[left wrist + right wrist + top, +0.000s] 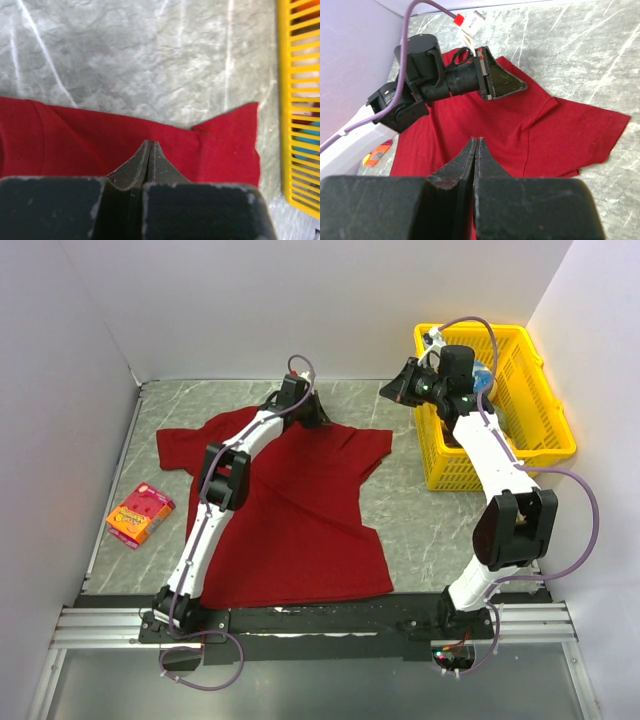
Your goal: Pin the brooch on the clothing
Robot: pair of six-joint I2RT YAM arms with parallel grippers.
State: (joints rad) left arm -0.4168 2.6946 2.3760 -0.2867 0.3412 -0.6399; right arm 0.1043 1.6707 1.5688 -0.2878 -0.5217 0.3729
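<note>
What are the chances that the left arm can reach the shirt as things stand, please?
Probably yes: the left gripper, shut, hangs right over the shirt near its far edge, with nothing between them.

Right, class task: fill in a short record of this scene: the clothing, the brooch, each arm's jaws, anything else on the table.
clothing: dark-red T-shirt spread out on the grey table
brooch: not visible in any view
left gripper: jaws shut, over the T-shirt's far edge near the collar, nothing seen held
right gripper: jaws shut, raised beside the yellow basket, nothing seen held
other: orange-and-pink packet on the table, left of the T-shirt
</note>
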